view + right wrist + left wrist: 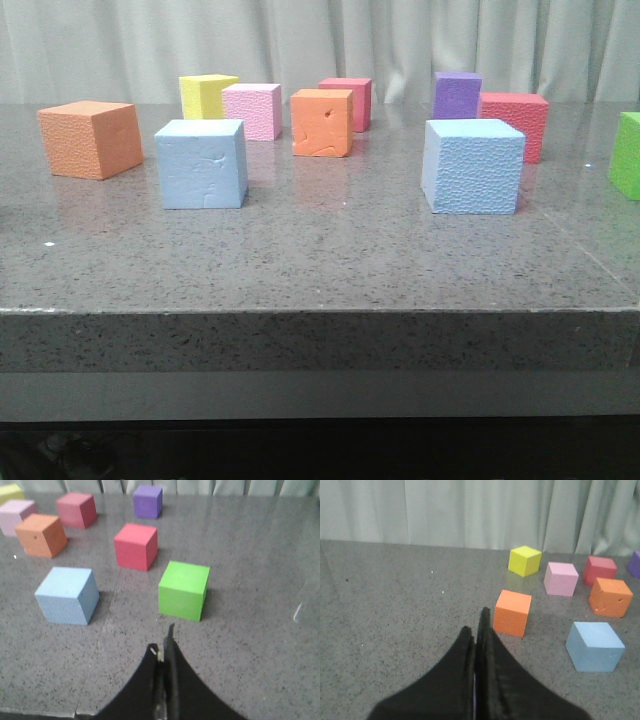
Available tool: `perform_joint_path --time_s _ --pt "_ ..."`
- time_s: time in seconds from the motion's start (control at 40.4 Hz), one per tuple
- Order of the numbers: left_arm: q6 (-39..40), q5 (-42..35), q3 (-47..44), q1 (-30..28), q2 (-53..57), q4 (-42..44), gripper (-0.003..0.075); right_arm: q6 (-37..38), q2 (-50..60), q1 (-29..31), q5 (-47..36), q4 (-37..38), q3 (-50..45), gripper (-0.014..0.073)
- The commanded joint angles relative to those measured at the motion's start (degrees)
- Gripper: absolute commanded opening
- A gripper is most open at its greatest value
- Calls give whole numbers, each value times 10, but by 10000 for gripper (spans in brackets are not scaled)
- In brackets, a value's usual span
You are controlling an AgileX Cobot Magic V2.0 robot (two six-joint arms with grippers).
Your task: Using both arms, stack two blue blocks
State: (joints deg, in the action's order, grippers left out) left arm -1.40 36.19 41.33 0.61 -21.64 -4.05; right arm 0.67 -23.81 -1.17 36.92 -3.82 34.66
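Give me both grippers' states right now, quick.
Left gripper: closed, fingers pressed together, holding nothing.
Right gripper: closed, fingers together, holding nothing.

Speckled grey stone-look table (320, 260), slight sheen. Foam-like matt cubes: right blue block (472, 165) pebbled; left blue block (201, 163) smooth, cut-lined.

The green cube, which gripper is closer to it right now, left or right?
Right. The right gripper, fingers together, sits just short of the green cube. The left gripper is off by an orange cube, with the green cube outside its view.
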Motion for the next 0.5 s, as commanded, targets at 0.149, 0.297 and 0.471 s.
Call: perform_joint_path --time_s 0.149,0.297,0.471 --pt "5 -45 -2 2 -48 -5 -18 -2 -63 1 -29 0 19 -69" --pt "5 -44 -4 1 -63 -1 43 -3 -75 1 -27 0 20 -24" --pt "5 -52 -4 1 -64 0 453 -7 -76 0 -34 0 20 468"
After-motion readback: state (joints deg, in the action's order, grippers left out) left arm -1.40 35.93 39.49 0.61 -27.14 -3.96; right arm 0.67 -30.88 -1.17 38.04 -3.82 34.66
